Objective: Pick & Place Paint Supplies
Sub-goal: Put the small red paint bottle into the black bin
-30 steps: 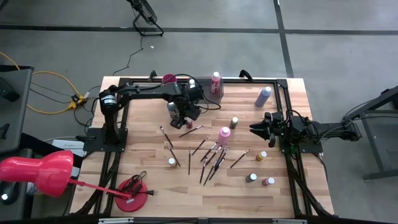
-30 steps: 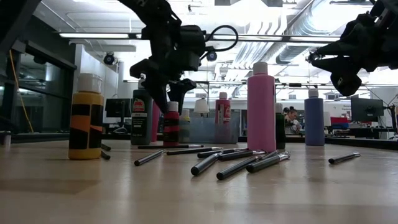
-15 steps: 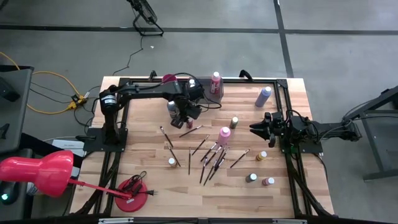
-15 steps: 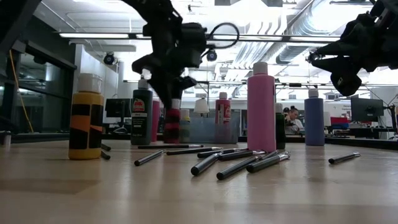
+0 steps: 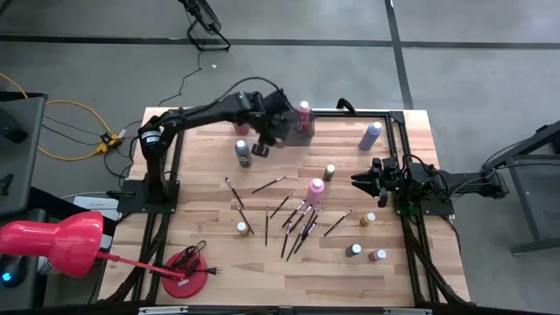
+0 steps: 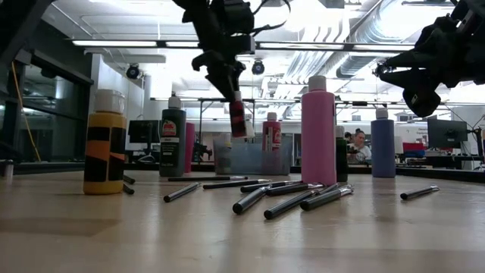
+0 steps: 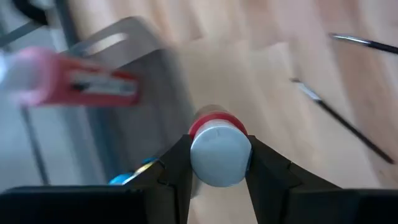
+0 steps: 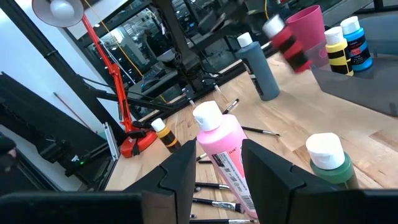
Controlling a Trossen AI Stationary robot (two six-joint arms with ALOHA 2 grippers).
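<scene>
We see the left gripper (image 6: pixel 236 98) raised above the far part of the bench (image 5: pixel 210 219), its jaws closed on a small red paint bottle (image 6: pixel 238 118) with a pale cap, which hangs tilted in the air clear of the wood. From the wrist camera the bottle's cap sits squarely between the two dark fingers (image 7: pixel 177 174), and a grey tray (image 7: pixel 134 112) lies below and just beyond it, with a pink bottle standing upright in that tray. From above, the tray (image 5: pixel 302 133) sits at the far edge of the bench, with the left arm reaching over beside it. A dark grey bottle (image 5: pixel 243 151) stands on the bench near that arm. The right gripper (image 5: pixel 360 182) waits at the right side of the bench, holding nothing, its jaws partly apart. In front of it stands a tall pink bottle (image 5: pixel 315 190), upright in the middle of the bench, with a scatter of thin dark paintbrushes (image 5: pixel 297 229) lying flat around and just beside it. A lavender bottle (image 5: pixel 371 135) stands near the far right corner, and a yellow bottle (image 6: pixel 105 144) stands at the front left of the low view. A red lamp base (image 5: pixel 189 262) rests at the near left corner.
</scene>
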